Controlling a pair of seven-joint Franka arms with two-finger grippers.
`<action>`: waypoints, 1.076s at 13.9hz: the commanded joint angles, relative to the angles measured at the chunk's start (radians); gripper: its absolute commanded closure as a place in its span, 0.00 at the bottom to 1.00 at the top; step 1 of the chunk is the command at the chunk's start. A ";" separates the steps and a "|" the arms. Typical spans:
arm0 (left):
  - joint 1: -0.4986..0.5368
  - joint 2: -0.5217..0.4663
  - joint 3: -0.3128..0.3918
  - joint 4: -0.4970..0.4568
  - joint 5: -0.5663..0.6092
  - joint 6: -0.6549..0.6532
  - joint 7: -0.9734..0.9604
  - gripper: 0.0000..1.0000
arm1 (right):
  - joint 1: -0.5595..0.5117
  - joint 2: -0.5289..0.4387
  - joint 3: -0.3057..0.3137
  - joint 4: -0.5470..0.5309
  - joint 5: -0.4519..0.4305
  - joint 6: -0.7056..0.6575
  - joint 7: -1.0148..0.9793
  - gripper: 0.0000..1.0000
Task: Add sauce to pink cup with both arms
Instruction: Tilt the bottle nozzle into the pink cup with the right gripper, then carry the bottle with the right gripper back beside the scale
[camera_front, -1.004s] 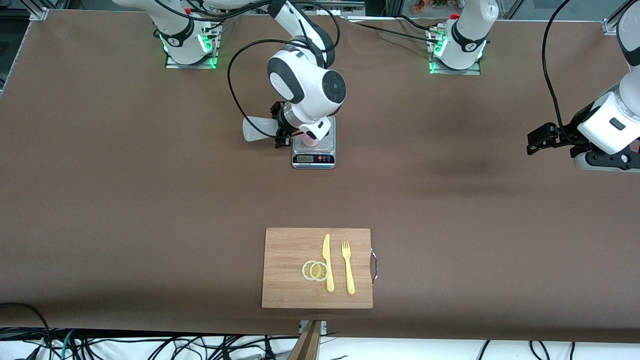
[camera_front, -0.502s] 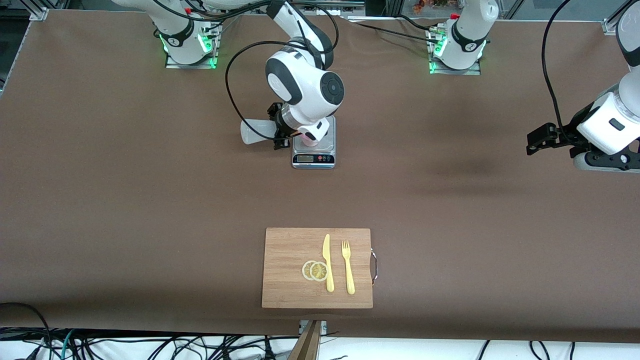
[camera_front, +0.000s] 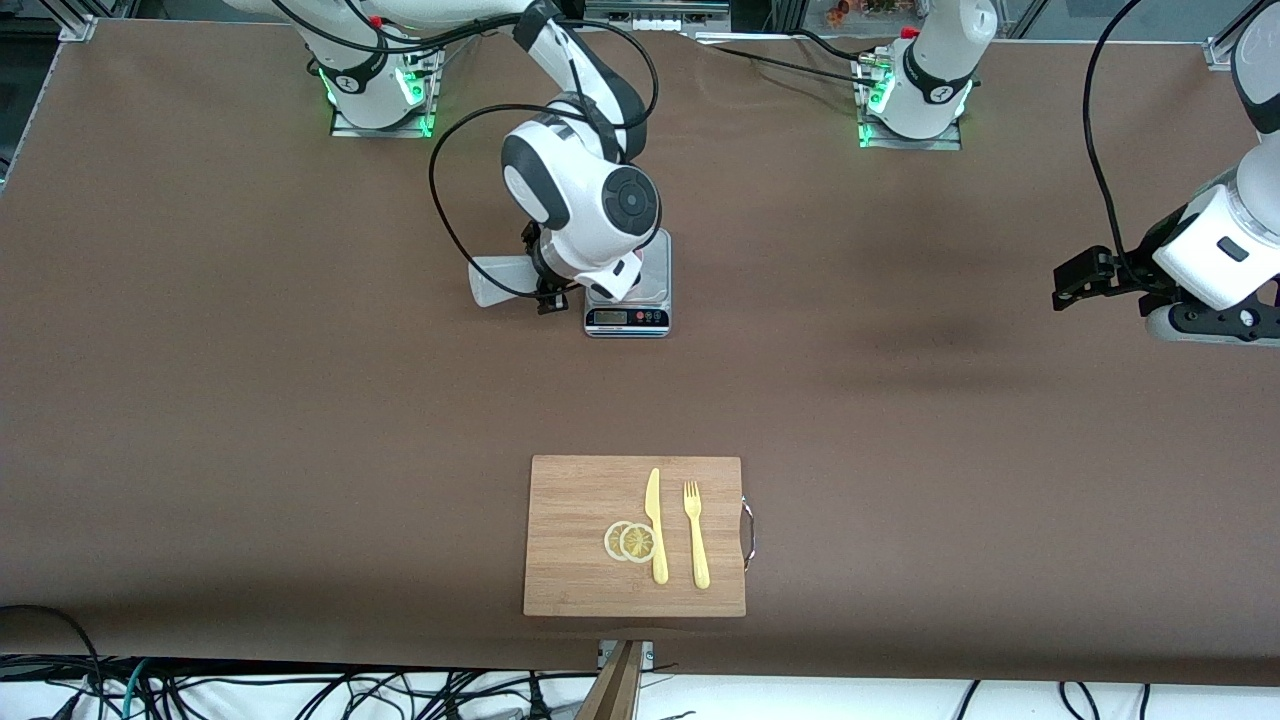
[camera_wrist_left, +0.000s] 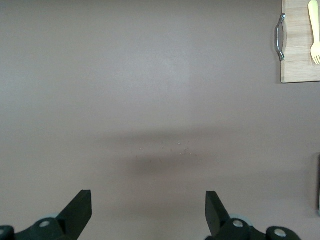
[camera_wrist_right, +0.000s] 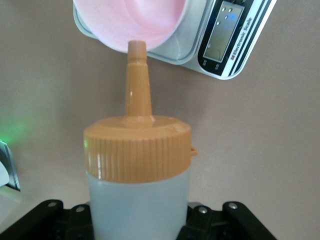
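The right gripper (camera_front: 545, 290) is clamped on the sauce bottle (camera_wrist_right: 137, 170), held tilted with its orange nozzle (camera_wrist_right: 137, 80) at the rim of the pink cup (camera_wrist_right: 131, 22) on the kitchen scale (camera_front: 628, 300). Pouring looks underway or imminent. The left gripper (camera_wrist_left: 148, 212) waits, jaws apart, over bare table toward the left arm's end.

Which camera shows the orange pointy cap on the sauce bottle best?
The right wrist view. The whitish plastic squeeze bottle's orange nozzle cap fills that picture, its tip pointing at the pale pink plastic cup on the silver kitchen scale. In the front view the arm hides the cap; only the bottle's body shows. The left wrist view misses it.
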 joint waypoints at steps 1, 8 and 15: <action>-0.005 0.018 -0.001 0.035 0.034 -0.017 0.017 0.00 | -0.011 -0.028 0.004 -0.011 0.046 0.016 -0.026 1.00; -0.005 0.022 -0.001 0.036 0.032 -0.017 0.017 0.00 | -0.073 -0.055 0.004 -0.008 0.193 0.100 -0.094 1.00; -0.007 0.022 -0.001 0.036 0.032 -0.017 0.017 0.00 | -0.272 -0.067 0.003 -0.008 0.436 0.116 -0.362 1.00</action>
